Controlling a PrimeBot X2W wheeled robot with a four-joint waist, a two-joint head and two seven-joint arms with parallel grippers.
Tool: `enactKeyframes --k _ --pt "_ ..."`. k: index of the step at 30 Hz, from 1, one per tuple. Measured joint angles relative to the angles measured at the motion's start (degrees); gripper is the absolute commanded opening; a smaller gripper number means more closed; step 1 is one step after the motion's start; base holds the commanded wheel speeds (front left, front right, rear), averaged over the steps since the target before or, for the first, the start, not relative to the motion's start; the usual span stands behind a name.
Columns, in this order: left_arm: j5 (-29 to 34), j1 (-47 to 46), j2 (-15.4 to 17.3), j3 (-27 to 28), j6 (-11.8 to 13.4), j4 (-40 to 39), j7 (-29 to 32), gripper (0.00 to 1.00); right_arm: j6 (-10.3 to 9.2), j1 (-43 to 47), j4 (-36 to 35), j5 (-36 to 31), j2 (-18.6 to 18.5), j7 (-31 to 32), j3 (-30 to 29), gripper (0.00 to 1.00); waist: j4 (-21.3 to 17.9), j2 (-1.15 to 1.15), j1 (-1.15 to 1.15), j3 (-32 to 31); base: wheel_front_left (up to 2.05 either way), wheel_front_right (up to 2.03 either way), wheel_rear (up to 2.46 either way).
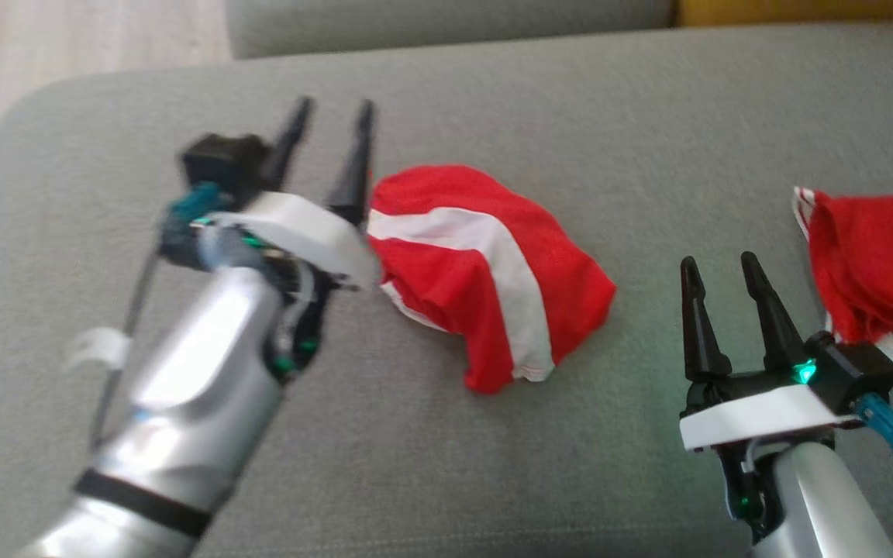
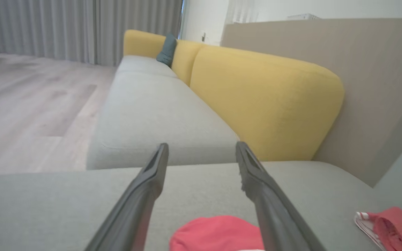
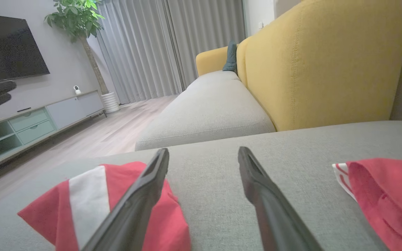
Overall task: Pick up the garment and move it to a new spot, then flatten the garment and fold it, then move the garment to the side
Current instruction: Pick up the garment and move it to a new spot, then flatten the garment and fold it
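The garment [image 1: 485, 271] is a red cloth with a broad white stripe, lying bunched in the middle of the grey sofa seat [image 1: 570, 108]. My left gripper [image 1: 336, 108] hovers just left of it, open, fingers pointing away, nothing between them. In the left wrist view the garment [image 2: 218, 232] shows low between the spread fingers of the left gripper [image 2: 201, 146]. My right gripper [image 1: 718, 263] stands open to the garment's right, apart from it. In the right wrist view the garment [image 3: 92, 198] lies partly behind the left finger of the right gripper [image 3: 202, 150].
A second red cloth with white trim [image 1: 877, 263] lies at the seat's right edge, close to my right wrist, and also appears as a red cloth [image 3: 386, 195] [image 2: 393, 223]. Yellow back cushions [image 3: 319, 62] rise beyond the seat. The floor [image 1: 67, 31] drops off at the far left.
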Motion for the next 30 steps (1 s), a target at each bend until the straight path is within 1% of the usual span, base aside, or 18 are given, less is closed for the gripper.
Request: enactKeyframes --k 4,8,11,14,15,16,17,19,22,25,28,29,30 --pt "-0.9 3.08 4.86 2.01 0.91 -3.14 0.15 1.0 0.0 0.22 0.04 0.0 0.01 0.0 -0.13 1.0 2.11 0.0 0.0 -2.22 0.0 0.0 0.0" --pt "-2.23 11.59 8.82 2.79 1.42 -6.1 0.31 1.0 0.0 2.64 0.41 -0.51 0.01 0.0 -0.34 1.0 4.17 0.0 0.0 -4.22 0.0 0.0 0.0" --pt "-2.49 18.55 10.81 2.88 1.54 -8.43 0.04 1.0 0.0 3.78 0.58 -0.51 0.02 0.0 -0.26 1.0 5.25 0.0 0.0 -5.48 0.0 0.0 0.0" --pt "-1.41 24.68 11.54 3.75 3.21 -10.8 -0.37 1.0 0.0 4.32 0.54 -0.56 0.02 0.0 -0.2 1.0 5.81 0.0 0.0 -6.62 0.0 0.0 0.0" --pt "-1.41 24.68 11.54 3.75 3.21 -10.8 -0.37 1.0 0.0 4.32 0.54 -0.56 0.02 0.0 -0.2 1.0 5.81 0.0 0.0 -6.62 0.0 0.0 0.0" --pt "-0.27 28.09 11.49 5.21 3.82 -12.52 -0.44 1.0 0.0 4.96 0.56 -0.99 0.02 0.0 -0.18 1.0 5.89 0.0 0.0 -7.3 0.0 0.0 0.0" --pt "-0.27 28.09 11.49 5.21 3.82 -12.52 -0.44 1.0 0.0 4.96 0.56 -0.99 0.02 0.0 -0.18 1.0 5.89 0.0 0.0 -7.3 0.0 0.0 0.0" --pt "1.63 31.03 10.88 7.43 4.17 -15.46 -0.45 1.0 0.0 5.77 0.53 -1.02 0.02 0.0 -0.1 1.0 5.85 0.0 0.0 -7.84 0.0 0.0 0.0" --pt "3.7 34.15 8.28 11.45 3.94 -18.38 -0.46 1.0 0.0 6.77 0.42 -1.02 0.03 0.0 -0.04 1.0 5.6 0.0 0.0 -8.19 0.0 0.0 0.0" --pt "5.68 36.78 5.79 14.27 2.63 -19.38 -0.46 1.0 0.0 6.93 0.33 -1.02 0.04 0.0 -0.08 1.0 5.41 0.0 0.0 -8.28 0.0 0.0 0.0" --pt "8.04 37.69 4.41 16.38 1.22 -19.39 -0.46 1.0 0.0 6.93 0.2 -1.02 0.04 0.0 -0.07 1.0 5.44 0.0 0.0 -8.19 0.0 0.0 0.0" --pt "9.27 37.68 3.75 17.72 0.07 -19.31 -0.46 1.0 0.0 6.93 0.13 -1.02 0.04 0.0 0.08 1.0 5.43 0.0 0.0 -8.19 0.0 0.0 0.0" --pt "9.75 37.68 3.58 18.04 -0.32 -19.16 -0.46 1.0 0.0 6.93 0.12 -1.02 0.04 0.0 0.08 1.0 5.4 0.0 0.0 -8.17 0.0 0.0 0.0"
